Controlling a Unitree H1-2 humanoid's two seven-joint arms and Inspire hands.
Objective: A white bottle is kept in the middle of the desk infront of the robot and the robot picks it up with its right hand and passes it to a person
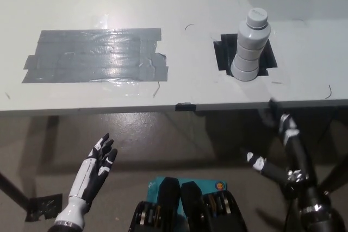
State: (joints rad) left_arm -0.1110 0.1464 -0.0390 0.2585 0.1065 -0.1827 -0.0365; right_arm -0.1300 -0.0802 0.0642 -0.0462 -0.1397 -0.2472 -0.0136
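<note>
Bottle [250,46] stands on black tape [224,52] beside grey tape [95,55].

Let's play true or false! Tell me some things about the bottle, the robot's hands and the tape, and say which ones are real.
1. The white bottle stands upright on a black patch on the desk. True.
2. The right hand is holding the bottle. False: it is open, below the desk edge, not touching the bottle.
3. A big patch of grey tape lies to the left of the bottle in the picture. True.
4. The left hand rests on the grey tape. False: it is open, low at the lower left, off the desk.
5. The bottle has no cap. False: its cap is on.
</note>
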